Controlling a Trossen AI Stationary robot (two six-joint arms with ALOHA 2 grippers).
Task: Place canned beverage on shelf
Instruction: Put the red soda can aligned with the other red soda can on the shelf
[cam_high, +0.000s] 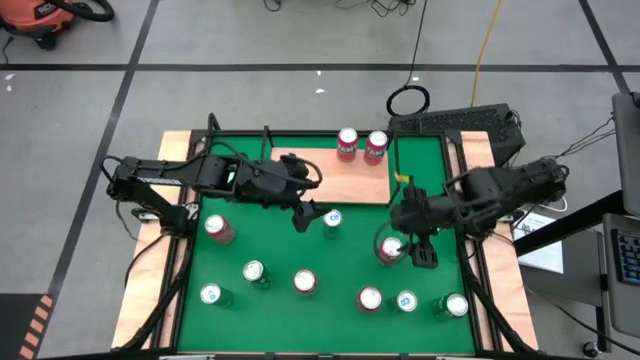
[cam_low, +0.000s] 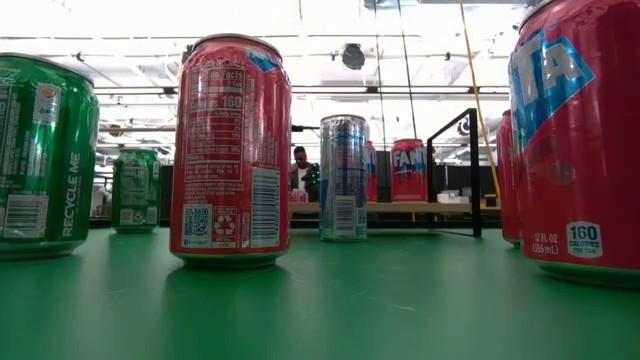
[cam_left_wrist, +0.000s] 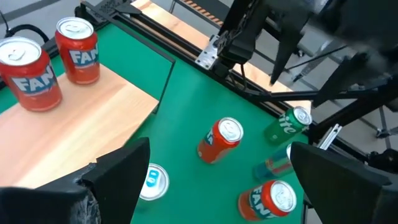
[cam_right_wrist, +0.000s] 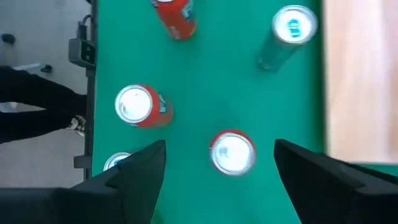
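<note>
Right gripper (cam_high: 393, 250), fingers apart, we see poised over red can (cam_high: 390, 249), not clamped. Left gripper (cam_high: 318, 217) wide open beside slim can (cam_high: 332, 220). Shelf (cam_high: 345, 175) holds two red cans (cam_high: 361, 145).

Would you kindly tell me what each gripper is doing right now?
Left gripper: open, holding nothing.
Right gripper: open above a red can, not gripping it.

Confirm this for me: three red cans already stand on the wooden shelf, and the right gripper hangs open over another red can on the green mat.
Not quite: the shelf holds two red cans, not three, as the high view shows. The rest stands: the right gripper hangs open over another red can on the green mat.
</note>
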